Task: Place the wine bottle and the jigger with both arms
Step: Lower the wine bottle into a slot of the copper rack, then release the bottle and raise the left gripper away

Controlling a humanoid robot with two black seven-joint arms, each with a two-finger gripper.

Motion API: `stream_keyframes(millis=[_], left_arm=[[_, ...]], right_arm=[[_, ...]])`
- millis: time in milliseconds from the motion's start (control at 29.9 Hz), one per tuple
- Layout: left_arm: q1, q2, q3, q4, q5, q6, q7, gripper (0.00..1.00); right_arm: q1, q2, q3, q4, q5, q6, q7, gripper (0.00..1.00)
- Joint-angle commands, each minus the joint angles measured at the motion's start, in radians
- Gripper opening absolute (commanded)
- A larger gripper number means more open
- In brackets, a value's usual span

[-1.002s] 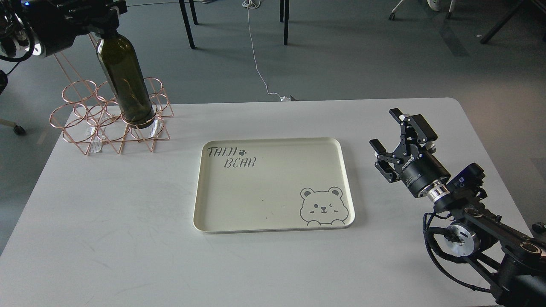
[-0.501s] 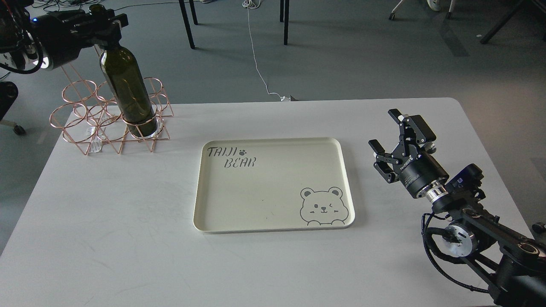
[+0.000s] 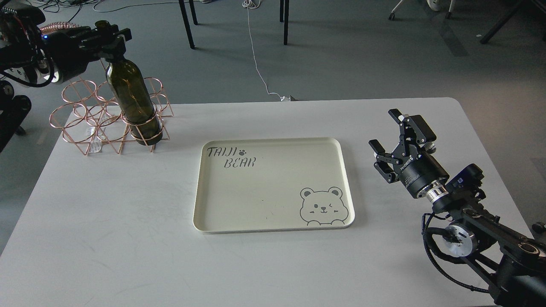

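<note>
The dark olive-green wine bottle stands inside the front right ring of a copper wire rack at the table's far left corner. My left gripper is shut on the bottle's neck, just below its mouth. My right gripper is open and empty, above the table to the right of the cream tray. The jigger is not in view.
The cream tray with "TAIJI BEAR" lettering and a bear drawing lies empty at the table's middle. The wire rack has several other rings, all empty. Chair legs and a white cable are on the floor beyond the table.
My left gripper has lowered the bottle down into the rack's front right ring. The right arm has barely moved.
</note>
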Motion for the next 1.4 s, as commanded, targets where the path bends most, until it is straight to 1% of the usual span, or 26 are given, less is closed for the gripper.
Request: stream_keyframes(millis=[0,33,134,267,334,367,401,434,468,501,568,668,735,835,1002,1102,1203,1303,1370], left_arm=[[0.014,-0.004,0.000,0.001,0.000,0.001,0.000,0.26],[0.018,-0.004,0.000,0.001,-0.003,0.001,0.000,0.29],[0.023,-0.005,0.000,0.001,-0.005,0.003,0.000,0.33],[0.023,-0.005,0.000,0.000,-0.005,0.001,0.000,0.35],[0.023,-0.005,0.002,0.000,-0.005,0.001,0.000,0.39],[0.023,-0.005,0.002,0.000,-0.005,0.001,0.000,0.45],[0.023,-0.005,0.002,-0.002,-0.005,0.001,0.000,0.54],[0.023,-0.005,0.002,-0.002,-0.005,0.001,0.000,0.65],[0.023,-0.005,0.002,-0.003,-0.005,0.001,0.000,0.74],[0.023,-0.005,0.002,-0.005,-0.006,0.001,0.000,0.78],[0.022,-0.005,0.000,-0.009,-0.008,0.001,0.000,0.80],[0.018,-0.005,-0.007,-0.012,-0.035,0.001,0.000,0.92],[0.014,0.001,-0.007,-0.020,-0.074,0.001,0.000,0.96],[-0.003,0.019,-0.017,-0.064,-0.109,0.000,0.000,0.97],[-0.086,0.109,-0.017,-0.161,-0.242,-0.025,0.000,0.98],[-0.115,0.151,-0.017,-0.232,-0.437,-0.044,0.000,0.98],[-0.112,0.172,-0.017,-0.351,-0.699,-0.037,0.000,0.98],[-0.092,0.165,-0.008,-0.472,-0.995,-0.035,0.000,0.98],[-0.054,0.163,-0.004,-0.549,-1.121,-0.038,0.000,0.98]], right_arm=[[-0.001,0.001,0.000,0.000,-0.001,0.000,0.000,0.99],[-0.001,0.000,0.000,0.000,-0.001,0.000,0.000,0.99],[-0.001,0.001,0.000,0.000,-0.001,0.000,0.000,0.99],[-0.001,0.001,0.000,0.000,0.000,0.000,0.000,0.99],[-0.001,0.001,0.000,0.000,-0.001,0.000,0.000,0.99],[-0.001,0.001,0.000,0.000,-0.001,0.000,0.000,0.99],[-0.001,0.001,0.000,0.000,-0.001,0.000,0.000,0.99],[-0.001,0.001,0.000,0.000,-0.001,0.000,0.000,0.99],[-0.001,0.001,0.000,0.000,-0.001,0.000,0.000,0.99],[-0.001,0.001,0.000,0.000,-0.001,0.000,0.000,0.99],[-0.001,0.001,0.000,0.000,0.000,0.000,0.000,0.99],[-0.001,0.000,0.002,0.000,-0.001,0.000,0.000,0.99],[-0.003,0.001,0.002,0.000,-0.001,0.000,0.000,0.99],[-0.003,0.001,0.002,0.000,0.000,0.000,0.000,0.99],[-0.003,0.001,0.009,0.000,0.002,0.000,0.000,0.99],[-0.008,0.007,0.023,-0.001,0.005,0.000,0.000,0.99],[-0.006,0.033,0.023,-0.001,0.007,0.000,0.000,0.99],[-0.006,0.046,0.040,-0.005,0.008,-0.008,0.000,0.99],[-0.006,0.053,0.072,-0.012,0.008,-0.011,0.000,0.99]])
